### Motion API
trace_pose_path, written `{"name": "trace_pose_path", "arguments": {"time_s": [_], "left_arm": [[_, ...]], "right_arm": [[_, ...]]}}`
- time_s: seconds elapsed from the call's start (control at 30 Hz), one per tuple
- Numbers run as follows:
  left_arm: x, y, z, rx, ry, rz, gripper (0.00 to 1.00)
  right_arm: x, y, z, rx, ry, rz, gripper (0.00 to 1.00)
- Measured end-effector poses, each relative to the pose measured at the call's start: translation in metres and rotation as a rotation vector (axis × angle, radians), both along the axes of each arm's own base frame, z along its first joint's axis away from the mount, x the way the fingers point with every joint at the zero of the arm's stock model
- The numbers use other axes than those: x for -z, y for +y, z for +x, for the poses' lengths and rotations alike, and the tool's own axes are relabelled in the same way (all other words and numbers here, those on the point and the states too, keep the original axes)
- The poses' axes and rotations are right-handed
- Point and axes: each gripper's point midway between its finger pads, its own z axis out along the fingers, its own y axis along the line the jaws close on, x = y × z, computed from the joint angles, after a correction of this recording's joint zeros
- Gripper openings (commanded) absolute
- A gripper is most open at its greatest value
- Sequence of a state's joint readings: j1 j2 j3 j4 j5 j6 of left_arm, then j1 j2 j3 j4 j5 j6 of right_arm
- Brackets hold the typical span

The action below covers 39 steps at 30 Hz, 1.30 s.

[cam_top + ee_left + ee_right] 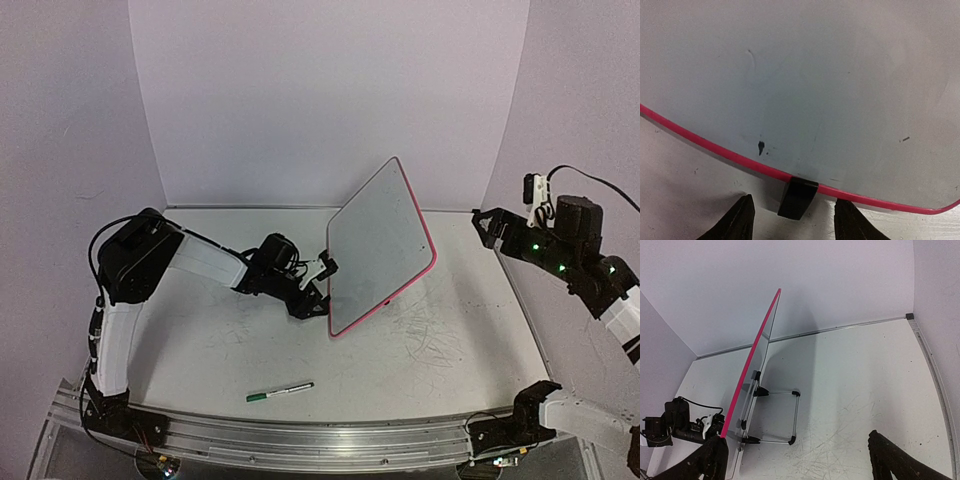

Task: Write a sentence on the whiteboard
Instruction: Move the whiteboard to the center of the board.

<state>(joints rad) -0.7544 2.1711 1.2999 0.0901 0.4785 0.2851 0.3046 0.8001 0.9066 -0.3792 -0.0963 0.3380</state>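
The whiteboard (382,248), white with a pink-red frame, stands tilted on the table on a wire stand (792,416). In the left wrist view its face (815,75) fills the upper part, with a few dark specks. The sentence is not in view on it. My left gripper (322,287) is at the board's lower left edge. It is open (794,199), its fingers either side of a black clip foot (798,196) with a gap on both sides. My right gripper (484,224) hangs raised at the right, open and empty (797,437); the right wrist view sees the board edge-on (752,374).
A green-capped marker (280,391) lies on the table near the front edge, left of centre. Grey scribble marks (432,332) cover the tabletop right of the board. White walls close in the back and sides.
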Motion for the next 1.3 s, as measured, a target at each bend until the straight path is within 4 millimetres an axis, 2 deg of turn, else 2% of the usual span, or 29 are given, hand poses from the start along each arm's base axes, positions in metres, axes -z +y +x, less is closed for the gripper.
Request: {"name": "trace_pose_path", "arguments": {"time_s": [0.13,0.33,0.47,0.63,0.73,0.83,0.93,1.07,1.17,1.3], "left_arm": [[0.001,-0.006,0.000,0.014,-0.050,0.007,0.32],[0.003,-0.023,-0.008,-0.036,-0.103,0.029,0.19],[0.003,-0.043,-0.026,-0.101,-0.129,0.021,0.16],[0.004,-0.067,-0.046,-0.231,-0.125,-0.001,0.16],[0.003,-0.078,-0.051,-0.322,-0.089,-0.025,0.21],[0.003,-0.093,-0.055,-0.385,-0.059,-0.054,0.31],[0.001,-0.110,-0.062,-0.406,-0.037,-0.091,0.44],[0.000,-0.114,-0.070,-0.409,-0.016,-0.107,0.66],[-0.003,-0.101,-0.081,-0.390,0.005,-0.097,0.78],[-0.018,-0.067,-0.098,-0.347,0.063,-0.079,0.85]], "right_arm": [[-0.009,-0.001,-0.005,-0.003,-0.032,0.010,0.98],[-0.013,-0.001,-0.005,-0.005,-0.046,0.005,0.98],[-0.021,-0.003,-0.003,0.008,-0.050,-0.007,0.98],[-0.042,-0.016,0.001,0.078,-0.071,-0.023,0.98],[-0.055,-0.022,0.005,0.124,-0.082,-0.021,0.98],[-0.062,-0.021,0.012,0.138,-0.078,-0.006,0.98],[-0.057,-0.010,0.019,0.114,-0.048,0.009,0.98],[-0.042,0.020,0.022,0.041,0.002,0.010,0.98],[-0.037,0.036,0.020,-0.001,0.018,0.006,0.98],[-0.040,0.033,0.018,0.014,0.005,0.002,0.98]]}}
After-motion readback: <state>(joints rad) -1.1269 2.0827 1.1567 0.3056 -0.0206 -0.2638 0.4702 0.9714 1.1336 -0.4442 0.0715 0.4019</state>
